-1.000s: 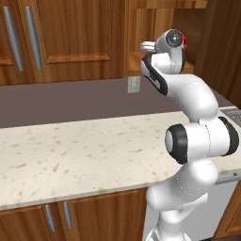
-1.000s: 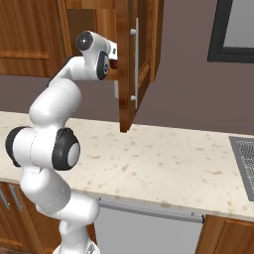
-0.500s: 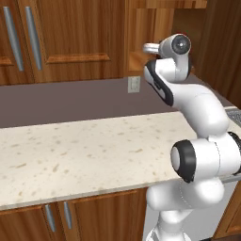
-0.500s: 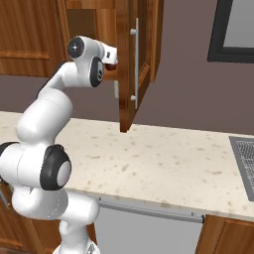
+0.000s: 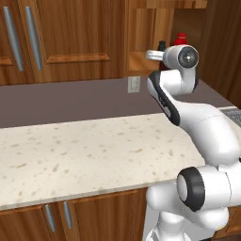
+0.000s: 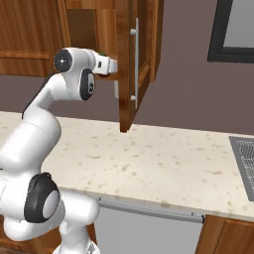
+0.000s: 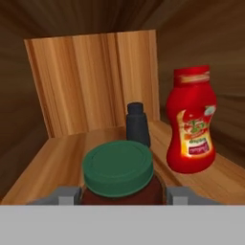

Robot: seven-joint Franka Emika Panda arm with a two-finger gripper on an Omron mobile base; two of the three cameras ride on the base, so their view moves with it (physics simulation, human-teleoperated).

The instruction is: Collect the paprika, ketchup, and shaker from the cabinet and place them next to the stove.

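Note:
The paprika (image 7: 118, 167), a dark-red jar with a green lid, sits low in the hand view between my fingertips. My gripper (image 7: 123, 194) is shut on its sides inside the cabinet (image 7: 91, 81) niche. Behind the jar stands the black-grey shaker (image 7: 137, 124), with the red ketchup (image 7: 191, 119) bottle to its right, both on the wooden shelf. In the left base view the hand (image 5: 155, 55) reaches into the cabinet (image 5: 141, 56), and the tops of the shaker (image 5: 162, 45) and ketchup (image 5: 180, 38) show above it. The stove (image 6: 243, 158) edge is at the far right.
A wooden door (image 6: 131, 64) with a long metal handle hangs open just right of the hand. A speckled counter (image 5: 84, 150) runs below, with a wall outlet (image 5: 134, 84) behind it. Closed wooden cabinets (image 5: 56, 37) with metal handles are to the left.
The wrist has come down a little and drawn back toward the base while the elbow swung outward. The cabinet and counter stay where they were.

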